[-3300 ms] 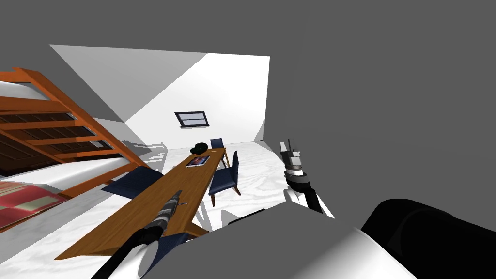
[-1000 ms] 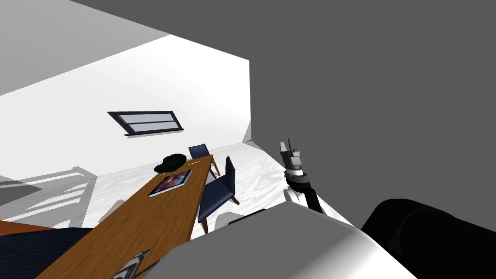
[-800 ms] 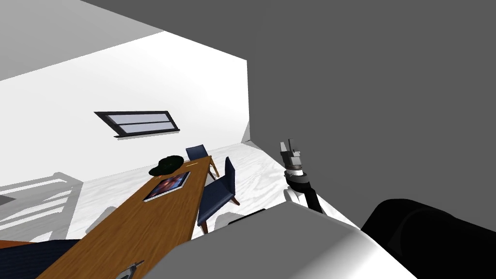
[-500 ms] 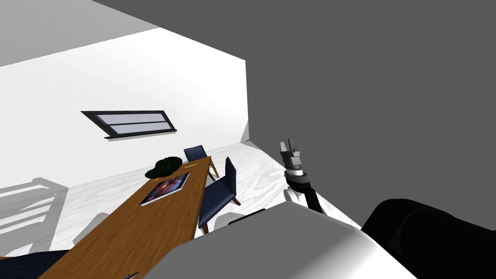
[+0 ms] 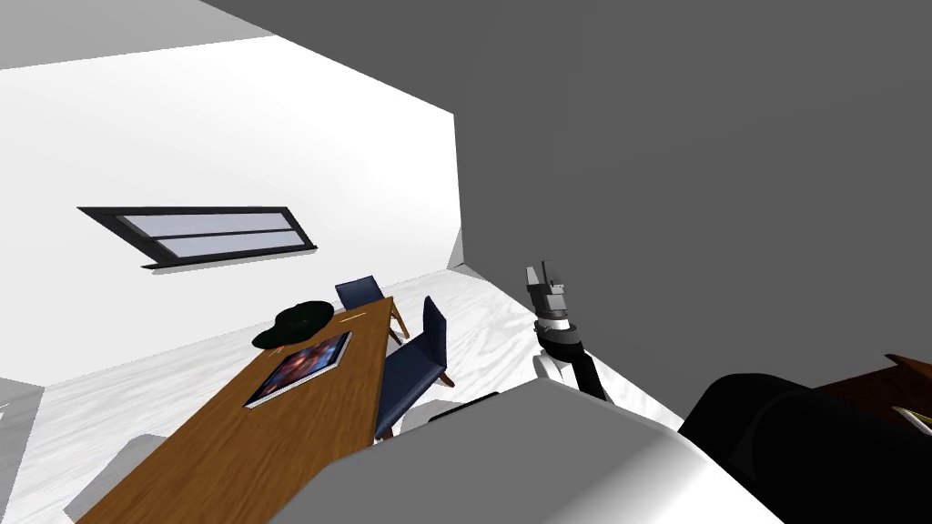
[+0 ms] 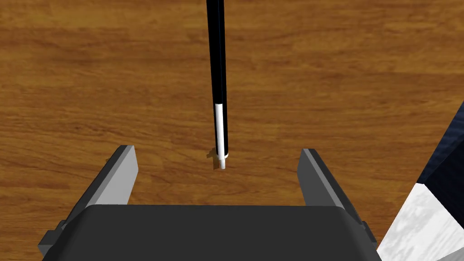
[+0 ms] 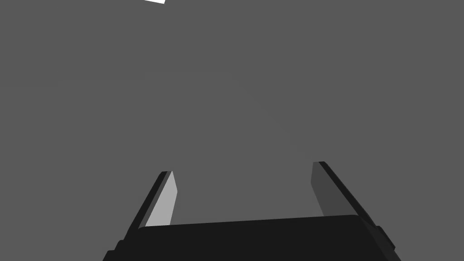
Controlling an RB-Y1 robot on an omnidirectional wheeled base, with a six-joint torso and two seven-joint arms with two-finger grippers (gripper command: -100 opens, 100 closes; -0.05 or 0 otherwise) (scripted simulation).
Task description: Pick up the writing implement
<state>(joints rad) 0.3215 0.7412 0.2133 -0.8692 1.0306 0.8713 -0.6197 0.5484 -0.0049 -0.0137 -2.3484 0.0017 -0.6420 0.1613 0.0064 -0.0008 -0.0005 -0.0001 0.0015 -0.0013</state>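
Head camera has swung right since 3.3 s ago, my own move: worktop now sits lower left in head view, window looks bigger, dark brown furniture corner comes in at right edge. Nearest, left wrist view: left jaws wide open, holding nothing, over the wood worktop. Pen, black barrel with white end, lies on worktop. Its white end points at the left jaws and sits centred between the two fingers, touching neither. Dark blue corner and white floor show just past worktop edge. Right arm is raised ahead of me by grey wall; right jaws open, empty. Further along worktop: tablet with colourful screen lies flat, black cap just beyond it near far end. Blue chair stands at worktop's right side, second blue chair at far end. Window is on white back wall.
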